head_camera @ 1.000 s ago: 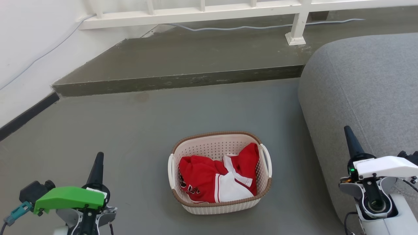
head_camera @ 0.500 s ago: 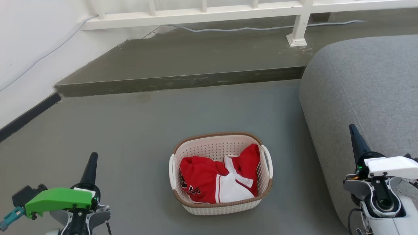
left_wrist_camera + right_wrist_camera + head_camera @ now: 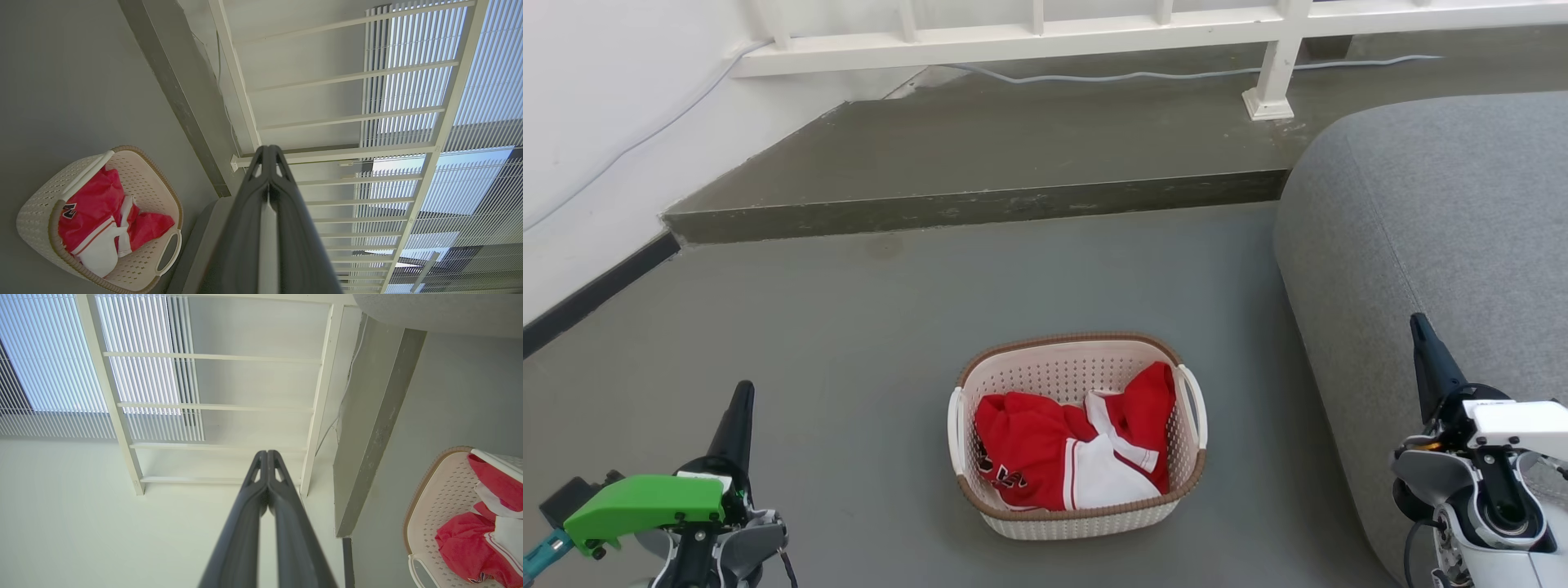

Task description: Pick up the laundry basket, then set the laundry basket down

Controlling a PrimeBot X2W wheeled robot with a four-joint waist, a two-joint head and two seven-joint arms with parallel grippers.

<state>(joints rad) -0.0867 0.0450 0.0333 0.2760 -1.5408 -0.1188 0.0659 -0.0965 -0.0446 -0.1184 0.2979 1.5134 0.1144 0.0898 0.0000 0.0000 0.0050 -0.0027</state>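
Observation:
The laundry basket [image 3: 1062, 374] stands on the grey floor, cream-white and perforated with a brown rim and white side handles, holding red and white clothes [image 3: 1062, 449]. It also appears in the left wrist view as the basket [image 3: 153, 192] and at the right edge of the right wrist view as the basket [image 3: 439, 502]. My left gripper [image 3: 742, 392] is at the lower left, well to the left of the basket, its fingers pressed together and empty [image 3: 267, 151]. My right gripper [image 3: 1419, 324] is at the lower right over the sofa's edge, also shut and empty [image 3: 266, 454].
A grey sofa [image 3: 1445, 229] bulks along the right, close to the basket's right handle. Beyond the basket a raised concrete step [image 3: 980, 204] crosses the floor, with a white railing [image 3: 1274, 73] and a cable on it. A white wall [image 3: 596, 122] runs along the left.
Both grippers sit further out toward the frame's sides than before. The whole head view has shifted slightly, so the camera moved. The basket has stayed on the floor.

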